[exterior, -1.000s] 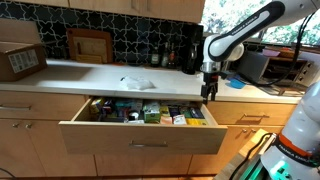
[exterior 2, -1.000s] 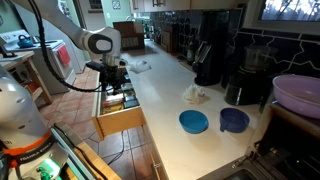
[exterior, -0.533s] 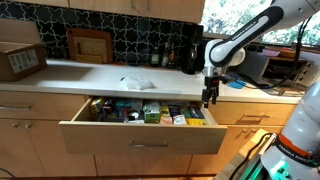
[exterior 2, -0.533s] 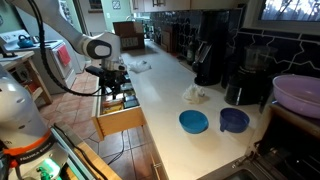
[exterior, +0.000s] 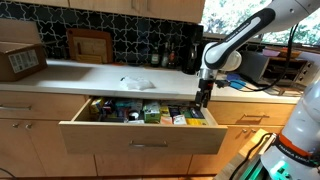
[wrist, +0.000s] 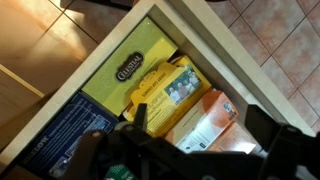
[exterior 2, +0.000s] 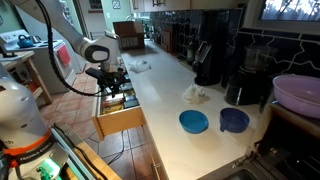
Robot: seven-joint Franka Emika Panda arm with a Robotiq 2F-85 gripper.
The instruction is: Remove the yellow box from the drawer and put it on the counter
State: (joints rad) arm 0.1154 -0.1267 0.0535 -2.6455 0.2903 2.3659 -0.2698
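Note:
The drawer stands pulled out under the white counter, packed with packets; it also shows in an exterior view. In the wrist view the yellow box lies in the drawer between a lime-green tea packet and an orange carton. It is a small yellow spot in an exterior view. My gripper hangs over the drawer's right end, open and empty. In the wrist view my gripper's fingers straddle the orange carton, just beside the yellow box. The gripper also shows in an exterior view.
A brown cardboard box, a wooden board, bottles and a crumpled white cloth are on the counter. A coffee machine, two blue bowls and a purple bowl stand further along.
My gripper has come down and shifted slightly toward the drawer's middle. Nothing in the drawer has moved.

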